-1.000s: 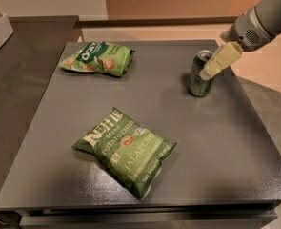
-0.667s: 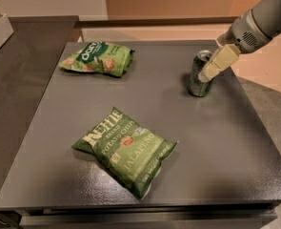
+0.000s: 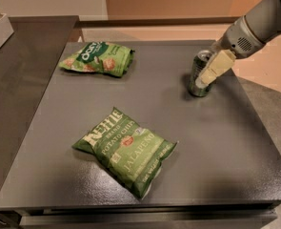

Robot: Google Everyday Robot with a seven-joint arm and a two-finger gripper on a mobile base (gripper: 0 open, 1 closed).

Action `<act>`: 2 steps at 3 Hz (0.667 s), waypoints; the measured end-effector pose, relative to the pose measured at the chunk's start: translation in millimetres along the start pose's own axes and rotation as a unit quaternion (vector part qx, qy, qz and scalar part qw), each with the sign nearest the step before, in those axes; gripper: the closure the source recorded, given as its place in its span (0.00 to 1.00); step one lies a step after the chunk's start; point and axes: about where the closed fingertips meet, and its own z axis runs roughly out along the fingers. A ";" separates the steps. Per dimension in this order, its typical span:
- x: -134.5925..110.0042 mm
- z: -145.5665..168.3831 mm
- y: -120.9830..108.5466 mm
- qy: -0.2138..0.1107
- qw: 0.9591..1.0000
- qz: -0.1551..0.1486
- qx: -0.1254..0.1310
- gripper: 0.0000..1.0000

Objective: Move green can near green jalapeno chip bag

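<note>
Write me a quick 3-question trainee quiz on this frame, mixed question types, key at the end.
1. Multiple choice: which bag lies nearer the camera? A) the green jalapeno chip bag B) the smaller green bag C) neither, they are stacked.
2. True or false: the green can lies tipped over against the green jalapeno chip bag.
3. Fill in: the gripper is at the ___, toward the far right of the table.

Key
1. A.
2. False: the green can stands upright, well apart from that bag.
3. green can.
</note>
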 end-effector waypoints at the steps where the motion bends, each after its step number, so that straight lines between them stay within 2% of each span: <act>1: 0.5 2.2 3.2 0.001 1.000 -0.003 -0.005 0.02; 2: 0.9 6.5 14.8 0.001 1.000 -0.015 -0.019 0.31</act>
